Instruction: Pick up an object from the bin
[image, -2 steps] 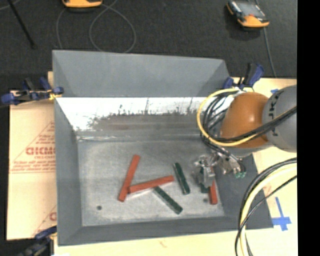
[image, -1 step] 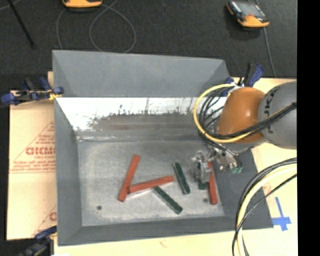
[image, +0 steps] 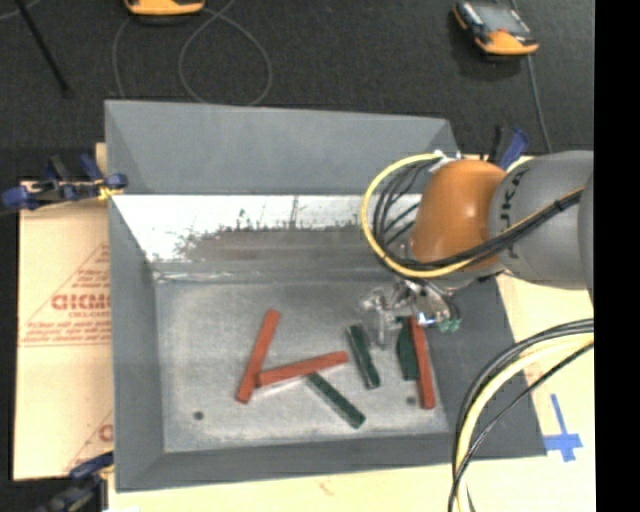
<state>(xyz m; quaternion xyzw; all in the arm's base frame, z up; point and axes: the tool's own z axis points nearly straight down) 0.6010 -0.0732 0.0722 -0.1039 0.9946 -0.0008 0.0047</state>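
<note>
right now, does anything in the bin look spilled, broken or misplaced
Nothing stands out. The red sticks and dark green sticks lie scattered on the floor of the grey metal bin, none visibly broken or over its rim. The gripper is above the right-hand pair.

The orange cover (image: 455, 210) and its cable loops (image: 385, 215) hide the top of the gripper (image: 405, 310). The gripper covers the far ends of a dark green stick (image: 407, 355) and a red stick (image: 424, 372) by the right wall of the bin (image: 300, 160). A dark speck (image: 198, 416) near the bin's front-left corner is too small to tell.
</note>
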